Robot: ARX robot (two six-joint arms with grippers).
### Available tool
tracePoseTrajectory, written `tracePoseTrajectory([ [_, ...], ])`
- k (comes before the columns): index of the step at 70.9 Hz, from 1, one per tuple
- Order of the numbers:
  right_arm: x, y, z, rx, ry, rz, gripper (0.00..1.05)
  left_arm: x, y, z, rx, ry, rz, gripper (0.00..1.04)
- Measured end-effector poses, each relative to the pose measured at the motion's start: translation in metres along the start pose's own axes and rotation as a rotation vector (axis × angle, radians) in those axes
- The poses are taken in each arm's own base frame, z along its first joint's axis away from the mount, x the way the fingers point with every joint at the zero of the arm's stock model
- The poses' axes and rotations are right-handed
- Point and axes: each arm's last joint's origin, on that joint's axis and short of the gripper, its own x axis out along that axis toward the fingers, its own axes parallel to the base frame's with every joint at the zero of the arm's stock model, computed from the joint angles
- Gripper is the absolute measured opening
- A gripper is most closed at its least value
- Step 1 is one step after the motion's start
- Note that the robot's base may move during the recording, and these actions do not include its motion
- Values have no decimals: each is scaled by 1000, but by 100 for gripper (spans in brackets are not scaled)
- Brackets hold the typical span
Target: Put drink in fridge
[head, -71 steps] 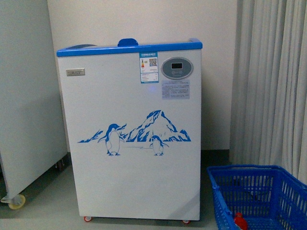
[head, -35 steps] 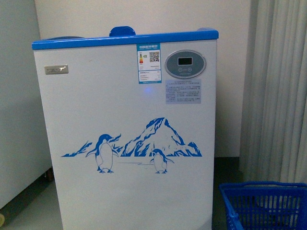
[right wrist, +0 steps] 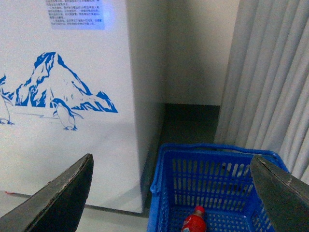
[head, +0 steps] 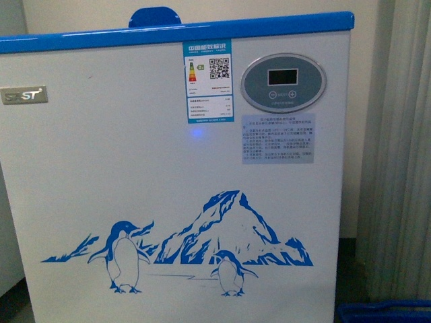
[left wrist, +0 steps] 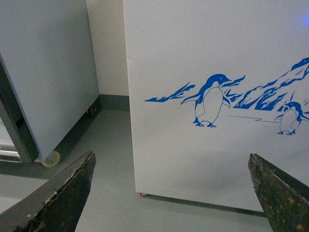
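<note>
The fridge [head: 168, 188] fills the front view: a white chest cooler with a blue top rim [head: 175, 33], an oval grey display [head: 283, 82] and a blue penguin-and-mountain print. Its lids are not visible. The drink [right wrist: 193, 222], a red bottle with a red cap, lies in a blue basket [right wrist: 212, 181] on the floor beside the fridge's right side. My right gripper [right wrist: 171, 193] hangs open above the basket, nothing between its fingers. My left gripper [left wrist: 171, 188] is open too, facing the fridge's lower front [left wrist: 217, 72] near its left corner.
A taller grey-white cabinet on castors [left wrist: 48, 77] stands to the left of the fridge, with a narrow floor gap between them. Grey curtains [right wrist: 270, 72] hang to the right behind the basket. The basket's rim [head: 384, 311] shows at the front view's lower right.
The front view has closed in on the fridge: it grew from a full cabinet to filling the frame. Most of the cabinet on the left and most of the blue basket slid out of view.
</note>
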Motion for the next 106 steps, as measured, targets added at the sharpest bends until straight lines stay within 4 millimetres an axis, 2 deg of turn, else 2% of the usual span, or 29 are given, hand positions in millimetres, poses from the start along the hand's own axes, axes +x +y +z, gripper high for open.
tracePoseTrajectory([
  [18, 1, 0, -1, 7, 25, -15, 97, 0, 0, 0, 0, 1, 0, 97],
  [24, 5, -6, -1, 87, 381, -176, 97, 0, 0, 0, 0, 0, 0, 97],
  [27, 16, -14, -5, 114, 567, -263, 97, 0, 0, 0, 0, 0, 0, 97],
  [36, 53, -39, -27, 172, 761, -381, 97, 0, 0, 0, 0, 0, 0, 97],
  [43, 90, -59, -50, 187, 831, -382, 97, 0, 0, 0, 0, 0, 0, 97],
  [46, 108, -68, -67, 201, 880, -371, 97, 0, 0, 0, 0, 0, 0, 97],
  [58, 151, -84, -131, 252, 1040, -387, 97, 0, 0, 0, 0, 0, 0, 97],
  [69, 185, -86, -186, 331, 1119, -373, 97, 0, 0, 0, 0, 0, 0, 97],
  [77, 205, -86, -218, 373, 1149, -389, 97, 0, 0, 0, 0, 0, 0, 97],
  [93, 237, -83, -268, 440, 1194, -405, 97, 0, 0, 0, 0, 0, 0, 97],
  [101, 257, -76, -304, 443, 1233, -416, 97, 0, 0, 0, 0, 0, 0, 97],
  [106, 263, -76, -315, 433, 1244, -426, 97, 0, 0, 0, 0, 0, 0, 97],
])
